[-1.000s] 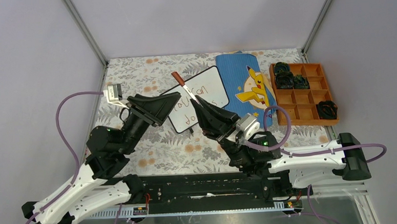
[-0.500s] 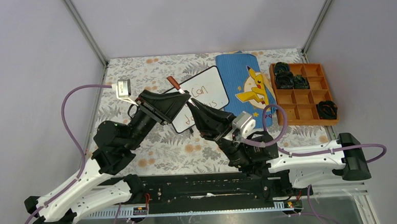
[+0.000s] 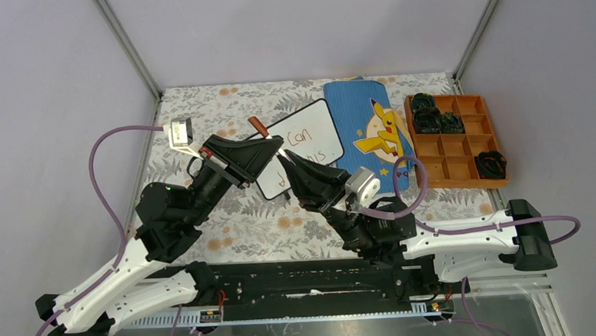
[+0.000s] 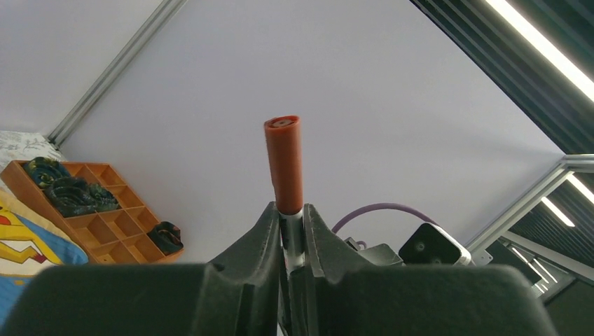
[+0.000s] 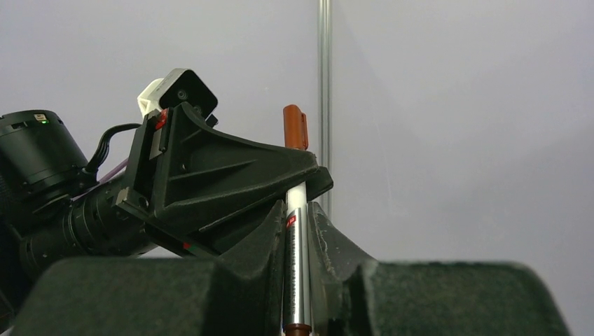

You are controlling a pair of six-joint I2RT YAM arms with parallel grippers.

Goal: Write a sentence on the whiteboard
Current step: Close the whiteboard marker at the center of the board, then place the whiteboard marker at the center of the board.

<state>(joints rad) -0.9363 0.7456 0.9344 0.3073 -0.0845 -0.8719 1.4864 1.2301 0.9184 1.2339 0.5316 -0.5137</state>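
— Jaws?
— Left gripper [image 4: 293,218] and right gripper [image 5: 298,213]: both closed on one marker [image 5: 297,269], held aloft.
— Whiteboard [image 3: 319,124]?
— Flat on table [image 3: 199,111], just behind grippers. Sentence [image 3: 302,137]: two lines, partly hidden; appears written. Remaining, probably: marker set down.

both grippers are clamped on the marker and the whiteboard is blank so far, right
Not quite. The whiteboard is not blank: the top external view shows red-brown handwriting on it, with "Can" readable. The rest holds: the left gripper and the right gripper are both shut on the marker.
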